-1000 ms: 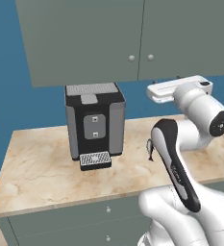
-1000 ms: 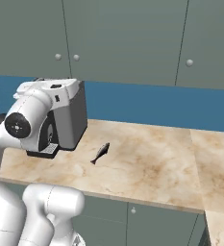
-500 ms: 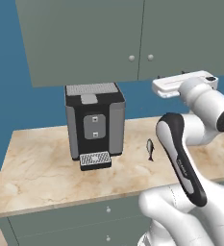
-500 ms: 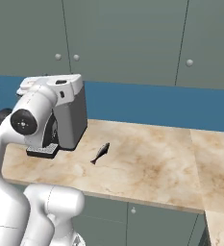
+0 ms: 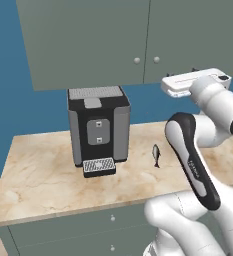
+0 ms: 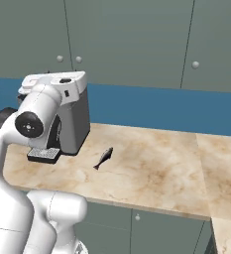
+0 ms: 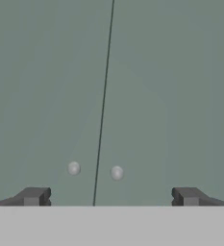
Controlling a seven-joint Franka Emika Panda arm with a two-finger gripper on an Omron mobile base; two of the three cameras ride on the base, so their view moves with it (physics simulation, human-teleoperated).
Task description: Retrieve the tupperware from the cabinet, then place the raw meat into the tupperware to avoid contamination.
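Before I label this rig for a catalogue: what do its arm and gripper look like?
A glossy white arm of rounded segments, with dark joints, one long black band carrying small pale lettering, and a round dark cap at the wrist. The gripper has two small blocky dark grey fingertips. No cables visible.

We are in a rendered home kitchen. We see a marble-patterned counter (image 5: 48,170) running along a blue wall (image 6: 151,111), with grey-green drawer fronts (image 5: 88,225) below it and a grey-green wall cabinet (image 5: 88,40) with small round pale knobs (image 7: 73,168) above. A black-and-silver coffee machine (image 5: 99,127) stands on the counter, and a small raw fish (image 6: 103,158) lies beside it.
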